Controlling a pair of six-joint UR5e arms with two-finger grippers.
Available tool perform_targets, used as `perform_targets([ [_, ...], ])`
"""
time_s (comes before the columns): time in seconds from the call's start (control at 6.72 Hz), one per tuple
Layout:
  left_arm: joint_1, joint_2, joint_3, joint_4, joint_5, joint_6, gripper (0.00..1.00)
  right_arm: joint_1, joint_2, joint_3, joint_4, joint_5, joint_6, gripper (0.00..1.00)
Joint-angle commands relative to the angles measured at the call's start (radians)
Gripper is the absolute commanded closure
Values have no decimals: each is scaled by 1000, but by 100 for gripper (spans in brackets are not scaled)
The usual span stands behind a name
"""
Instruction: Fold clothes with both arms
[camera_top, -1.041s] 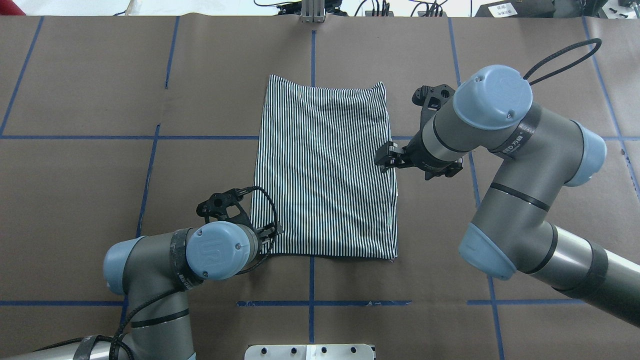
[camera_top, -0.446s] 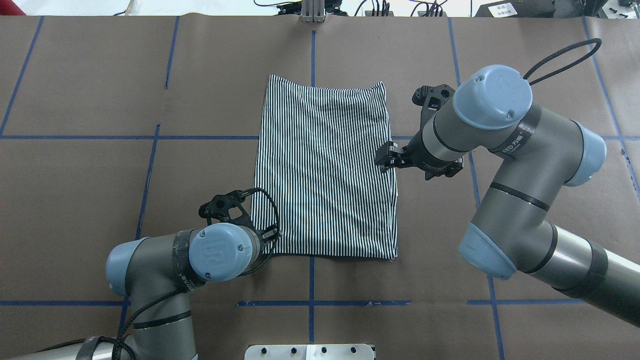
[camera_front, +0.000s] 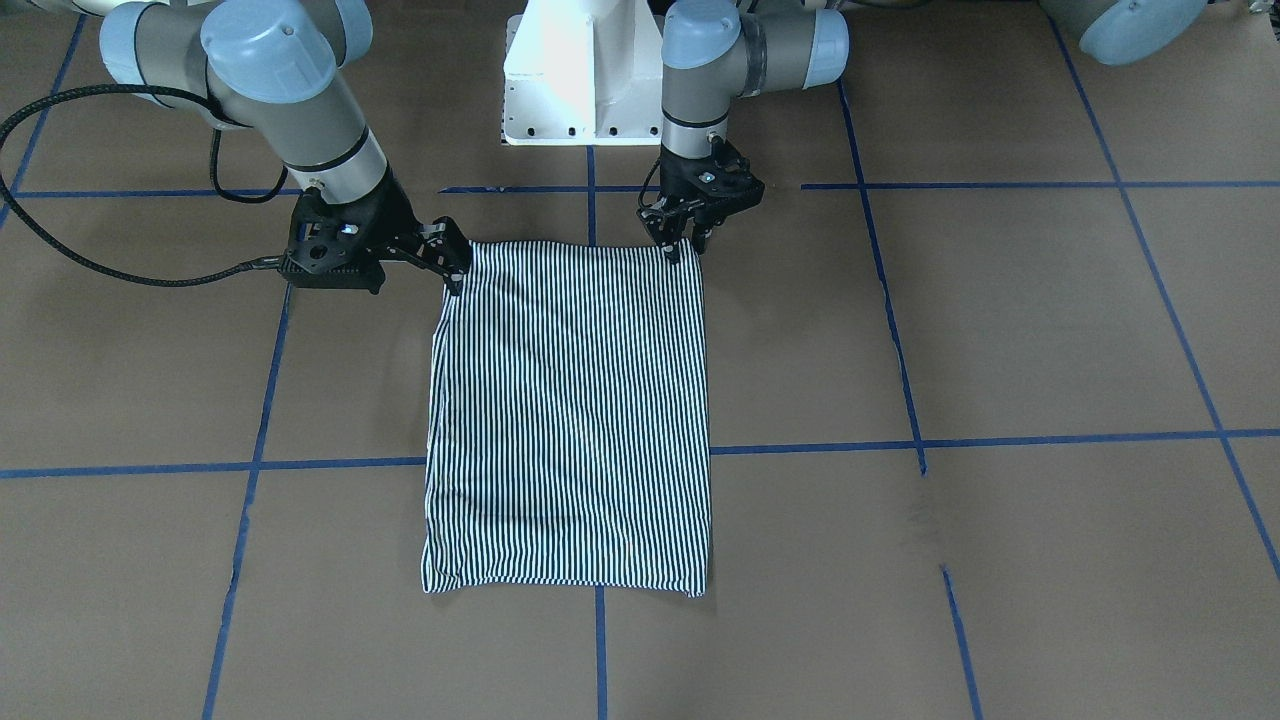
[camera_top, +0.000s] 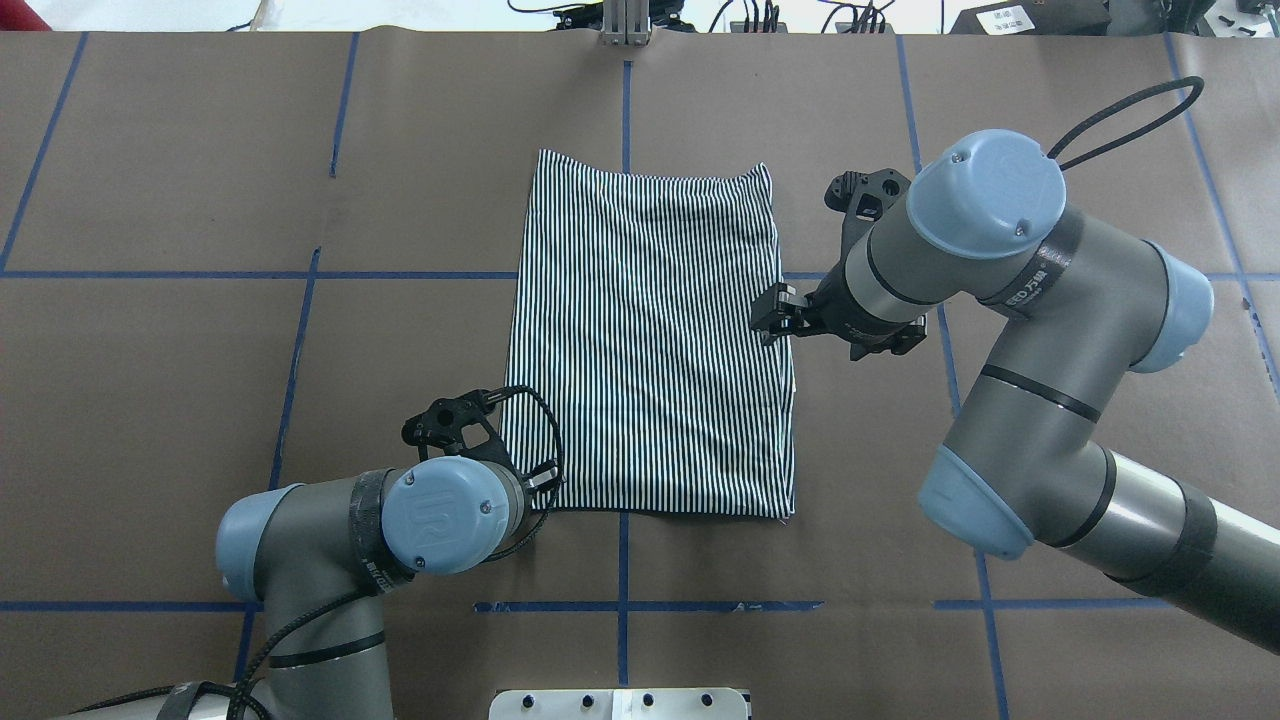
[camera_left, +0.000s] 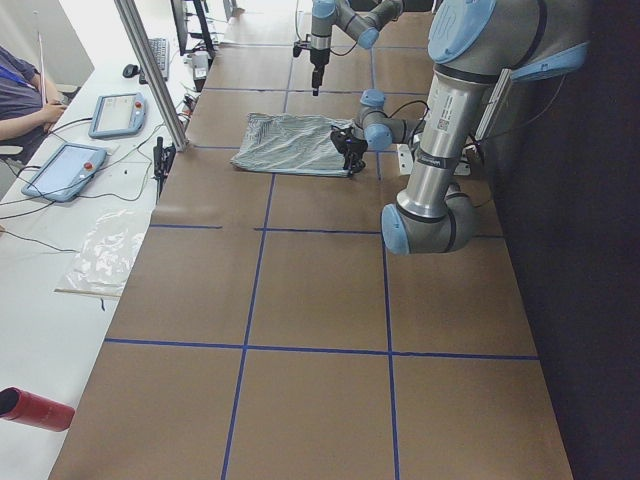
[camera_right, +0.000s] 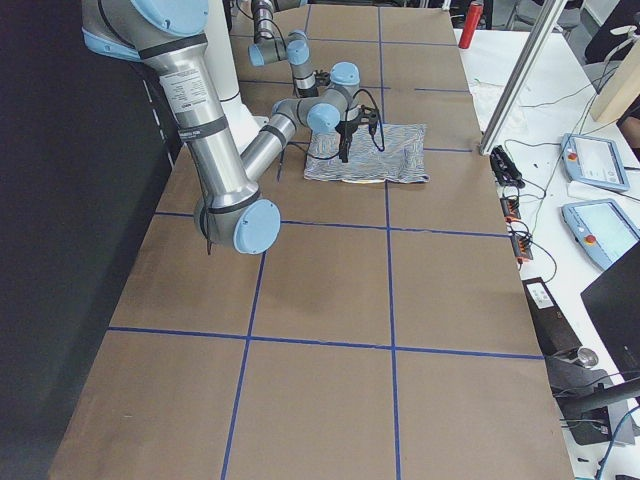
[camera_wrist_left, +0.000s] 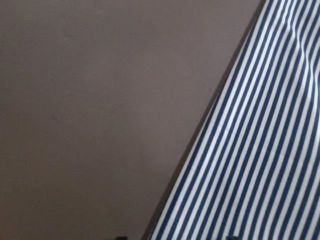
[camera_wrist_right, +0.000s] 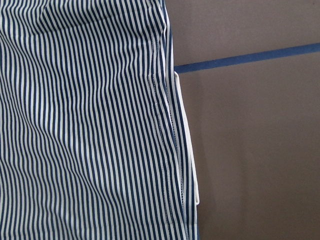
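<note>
The clothes are one navy-and-white striped shirt (camera_top: 650, 340) (camera_front: 570, 420), folded into a flat upright rectangle in the middle of the table. My left gripper (camera_top: 542, 480) (camera_front: 685, 245) is half open and closing, low over the shirt's near left corner. The left wrist view shows the striped edge (camera_wrist_left: 265, 150) very close against brown paper. My right gripper (camera_top: 772, 316) (camera_front: 452, 262) hangs open a little above the shirt's right edge, nothing in it. In the right wrist view that edge (camera_wrist_right: 85, 125) shows a plain cream strip (camera_wrist_right: 186, 150) peeking out beside a blue tape line.
Brown paper with a blue tape grid (camera_top: 300, 275) covers the table. The white pedestal base (camera_front: 580, 90) stands at the robot's side, and a metal post (camera_top: 625, 20) at the far edge. A side bench holds tablets (camera_left: 65, 165) and a seated person (camera_left: 20, 90).
My left arm has barely moved at the shirt's near left corner, and its gripper is now closing. The right arm and the shirt have not moved.
</note>
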Motion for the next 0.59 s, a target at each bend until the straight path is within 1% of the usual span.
perform_targets([
  [0.0,2,-1,-2,2,0,-2,100,0,-5,0,0,-1,0,0],
  [0.3,2,-1,-5,0,18,-14,100,-1,-11,0,0,-3,0,0],
  [0.45,1,0,-29,5,16,-3,100,-1,-10,0,0,-1,3,0],
])
